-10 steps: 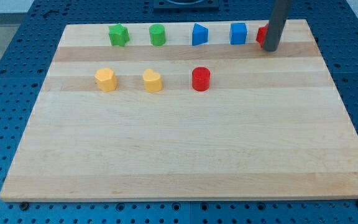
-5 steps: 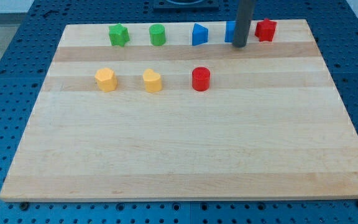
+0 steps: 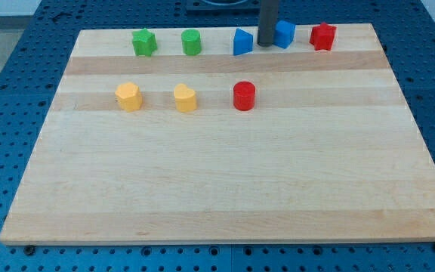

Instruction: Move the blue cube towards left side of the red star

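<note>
While the wooden board (image 3: pixel 225 181) is lying flat, my rod is ending in a bare tip (image 3: pixel 266 44) with no jaws to part or close. It is standing between the blue wedge-shaped block (image 3: pixel 242 41) and the blue cube (image 3: pixel 284 35), touching the cube's left face or nearly so. The cube is sitting near the red star (image 3: pixel 322 36), on its left, a small gap apart. I am judging that pushing off-centre risks spinning it, and overshooting risks shoving the star.
</note>
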You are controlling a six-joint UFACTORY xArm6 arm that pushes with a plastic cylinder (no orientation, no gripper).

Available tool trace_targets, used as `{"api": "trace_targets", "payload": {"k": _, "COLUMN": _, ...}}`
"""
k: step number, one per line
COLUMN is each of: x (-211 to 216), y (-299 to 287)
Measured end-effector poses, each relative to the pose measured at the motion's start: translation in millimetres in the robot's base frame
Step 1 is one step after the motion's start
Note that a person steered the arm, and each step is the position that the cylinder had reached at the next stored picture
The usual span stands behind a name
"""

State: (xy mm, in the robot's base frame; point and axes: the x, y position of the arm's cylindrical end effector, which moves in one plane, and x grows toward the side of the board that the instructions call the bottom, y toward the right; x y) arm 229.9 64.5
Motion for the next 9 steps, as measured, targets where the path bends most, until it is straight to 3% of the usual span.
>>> {"api": "trace_targets", "payload": {"k": 1, "x": -16.5, "y": -8.7}}
{"api": "trace_targets", "payload": {"k": 9, "x": -11.2, "y": 64.0}}
